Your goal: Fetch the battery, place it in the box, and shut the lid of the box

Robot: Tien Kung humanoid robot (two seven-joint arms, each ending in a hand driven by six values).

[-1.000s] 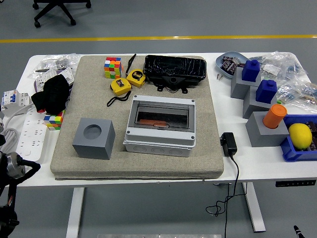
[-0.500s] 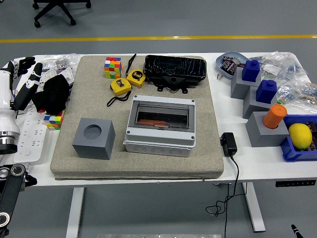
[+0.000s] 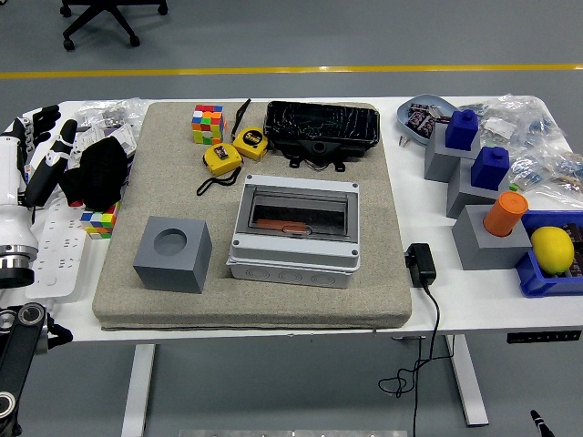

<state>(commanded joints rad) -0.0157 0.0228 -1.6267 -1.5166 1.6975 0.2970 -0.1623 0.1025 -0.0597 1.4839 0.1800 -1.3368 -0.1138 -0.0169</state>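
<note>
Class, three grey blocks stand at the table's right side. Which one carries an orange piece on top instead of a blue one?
The nearest grey block, beside the blue bin, carries the orange cylinder; the other two carry blue pieces.

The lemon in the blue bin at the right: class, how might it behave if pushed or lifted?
The lemon looks rounded, so it would probably roll if pushed. It sits in the blue bin, whose walls should contain it. Its smooth-looking skin may be slightly slippery.

Grey floor (image 3: 364, 36), yellow line (image 3: 291, 70), office chair (image 3: 105, 18), white table (image 3: 428, 305)
</note>
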